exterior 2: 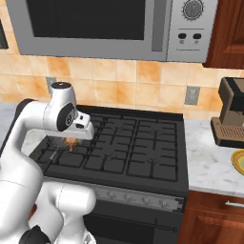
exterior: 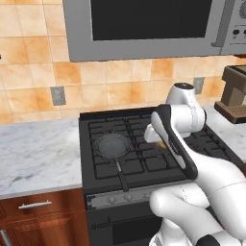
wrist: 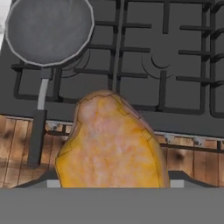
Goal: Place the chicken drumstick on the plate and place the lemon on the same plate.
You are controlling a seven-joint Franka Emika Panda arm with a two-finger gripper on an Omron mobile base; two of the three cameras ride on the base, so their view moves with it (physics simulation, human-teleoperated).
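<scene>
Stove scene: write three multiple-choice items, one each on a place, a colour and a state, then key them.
1. Where does the pan sit?
A. on the stove
B. on the marble counter
C. on the plate

2. What colour is the drumstick?
A. green
B. golden-orange
C. black

3. What state is the drumstick in?
A. lying in the pan
B. lying on the plate
C. held up at the gripper, above the stove

Key: 1 A, the pan rests on the left burner grate. 2 B, the hand view shows golden-orange skin. 3 C, it hangs under the hand, clear of the grates.
</scene>
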